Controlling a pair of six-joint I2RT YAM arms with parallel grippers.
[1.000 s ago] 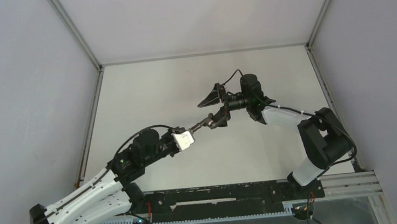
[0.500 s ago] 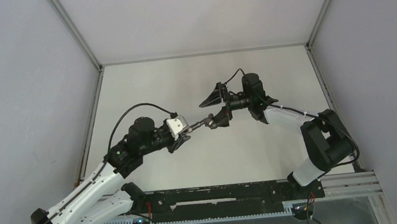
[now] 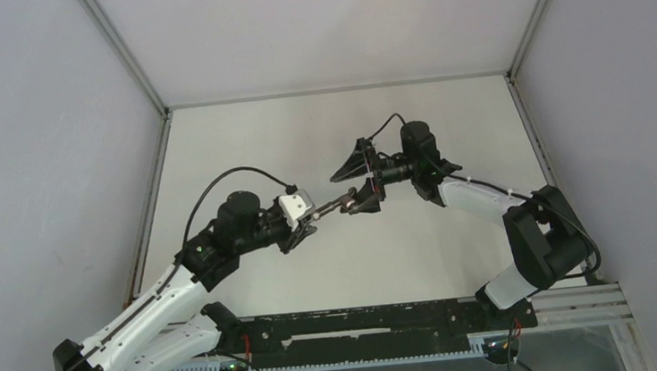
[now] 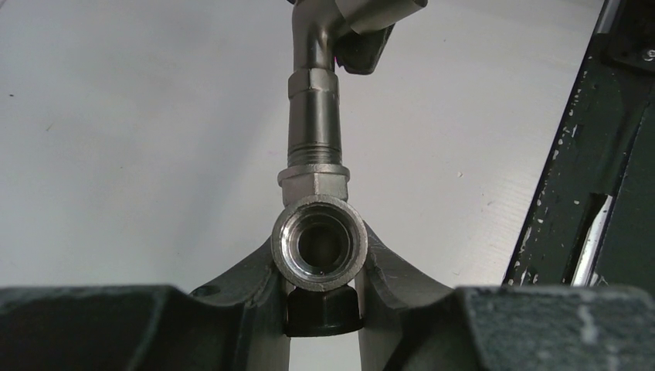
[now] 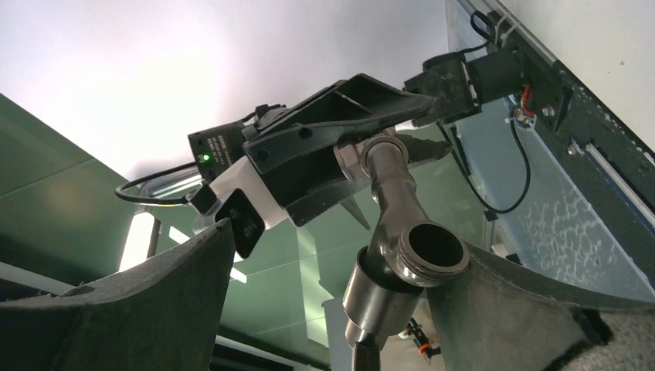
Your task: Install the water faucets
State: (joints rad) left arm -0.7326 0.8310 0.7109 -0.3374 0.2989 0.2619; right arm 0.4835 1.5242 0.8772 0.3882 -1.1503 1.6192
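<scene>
The water faucets are joined into one slim grey metal tap, held in the air between both arms. My left gripper is shut on the stubby fitting, whose threaded hole faces the left wrist camera. The stem runs from it up to the right gripper. My right gripper is open, its fingers spread wide around the tap's far end. In the right wrist view the tap body lies against the right finger, while the left finger stands well apart.
The white table lies below the held tap. A black rail runs along the near edge and also shows in the left wrist view. Grey enclosure walls stand at left, right and back.
My left gripper has turned in place, with the fitting in it. The right gripper has shifted slightly and stays open around the tap.
</scene>
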